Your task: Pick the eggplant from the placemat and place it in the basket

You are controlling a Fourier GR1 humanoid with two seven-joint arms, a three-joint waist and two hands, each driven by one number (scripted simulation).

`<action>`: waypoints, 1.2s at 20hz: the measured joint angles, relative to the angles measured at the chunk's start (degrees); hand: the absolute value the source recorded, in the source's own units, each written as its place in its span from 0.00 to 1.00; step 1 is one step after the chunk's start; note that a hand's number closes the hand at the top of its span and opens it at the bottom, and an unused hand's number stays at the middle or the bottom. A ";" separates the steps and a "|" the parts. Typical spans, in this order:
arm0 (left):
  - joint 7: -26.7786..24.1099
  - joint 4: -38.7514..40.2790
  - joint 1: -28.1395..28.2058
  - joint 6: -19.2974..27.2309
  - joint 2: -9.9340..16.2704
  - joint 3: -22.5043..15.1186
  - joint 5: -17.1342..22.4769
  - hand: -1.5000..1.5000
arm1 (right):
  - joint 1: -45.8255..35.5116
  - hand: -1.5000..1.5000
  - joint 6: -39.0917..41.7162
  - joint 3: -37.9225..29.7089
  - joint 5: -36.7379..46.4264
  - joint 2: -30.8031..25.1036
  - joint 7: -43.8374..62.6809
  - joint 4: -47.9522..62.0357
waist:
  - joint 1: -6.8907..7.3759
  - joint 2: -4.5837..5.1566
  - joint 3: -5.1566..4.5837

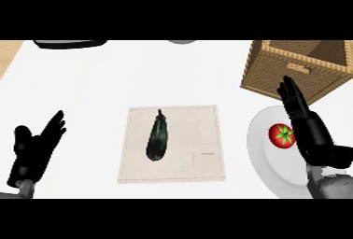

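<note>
A dark eggplant (158,138) lies lengthwise on the beige placemat (200,158) at the counter's middle, stem end pointing away from me. The woven basket (276,74) stands at the back right, its inside showing nothing. My right hand (310,128) is raised over the white plate, fingers straight and pointing toward the basket, well to the right of the eggplant and holding nothing. My left hand (34,149) rests open at the lower left, fingers up, apart from the placemat.
A white plate (265,161) at the right carries a red tomato (281,135), partly behind my right hand. A dark object (69,44) and a grey round thing (181,41) sit at the far edge. The counter's wooden border shows at the upper left.
</note>
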 measured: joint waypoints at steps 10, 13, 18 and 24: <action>-0.01 0.23 -3.78 -1.16 -6.25 -4.53 -0.77 0.50 | -22.03 0.00 -0.11 12.97 -0.43 18.09 13.16 12.21 | 8.50 0.12 -1.04; -0.51 0.58 -3.62 -1.58 -6.93 -5.11 -1.09 0.50 | -27.66 0.00 -4.94 19.26 1.20 21.28 16.93 16.69 | 9.03 -0.26 -1.07; 0.32 0.70 -3.17 -1.59 -7.08 -5.12 -1.18 0.50 | -39.78 0.00 -10.30 25.83 7.14 22.99 28.61 25.64 | 8.40 -0.94 -1.21; 0.38 0.56 -1.58 -1.10 -7.16 -4.58 -1.22 0.50 | -56.92 0.00 -2.86 30.09 14.91 19.18 45.65 34.45 | 6.63 -1.69 -1.26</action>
